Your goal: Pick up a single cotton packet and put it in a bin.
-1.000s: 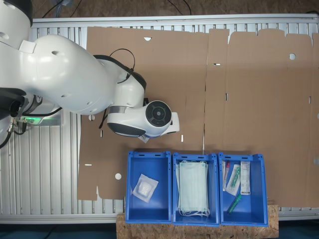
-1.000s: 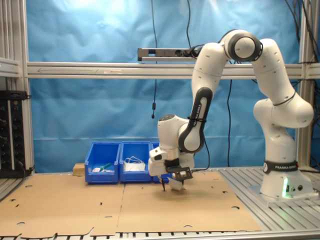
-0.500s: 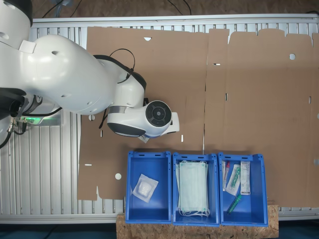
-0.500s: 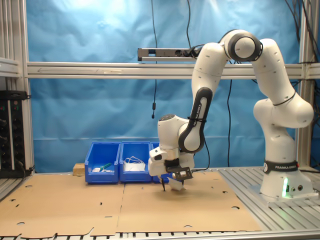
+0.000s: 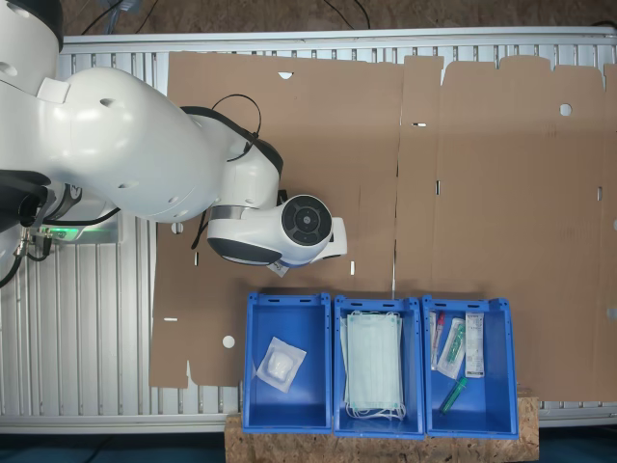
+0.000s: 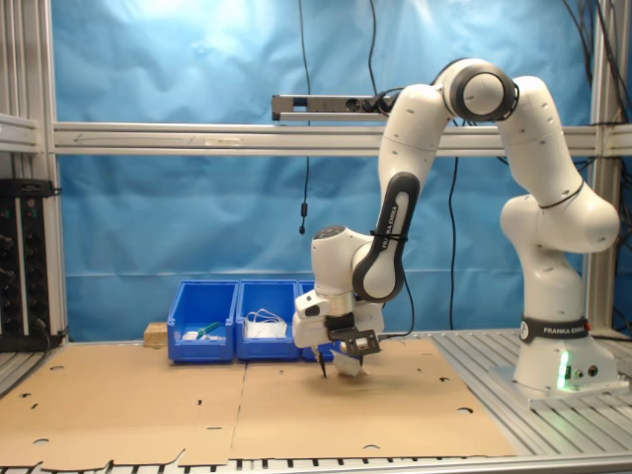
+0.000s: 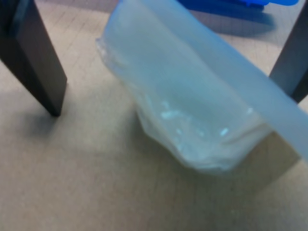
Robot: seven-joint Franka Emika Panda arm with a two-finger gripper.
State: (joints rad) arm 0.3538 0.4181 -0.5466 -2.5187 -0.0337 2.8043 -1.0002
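My gripper (image 6: 336,369) hangs low over the brown cardboard, a short way in front of the row of crates. Its two dark fingers (image 7: 33,62) stand wide apart, so it is open. Between them sits the cotton packet (image 7: 192,110), pale and glossy, tilted, with one edge up against the far finger and a gap to the other. A white corner of the cotton packet (image 5: 278,268) pokes out from under the wrist. The bin (image 5: 286,301) is the blue crate at the first exterior view's left end of the row, just past the gripper.
That bin holds a clear-fronted packet with a cotton pad (image 5: 280,365). The middle crate (image 5: 378,303) holds pale green face masks, and the third crate (image 5: 467,303) holds syringes and tubes. The cardboard sheet (image 5: 482,174) covers the table. The arm's base (image 6: 553,355) stands at the second exterior view's right.
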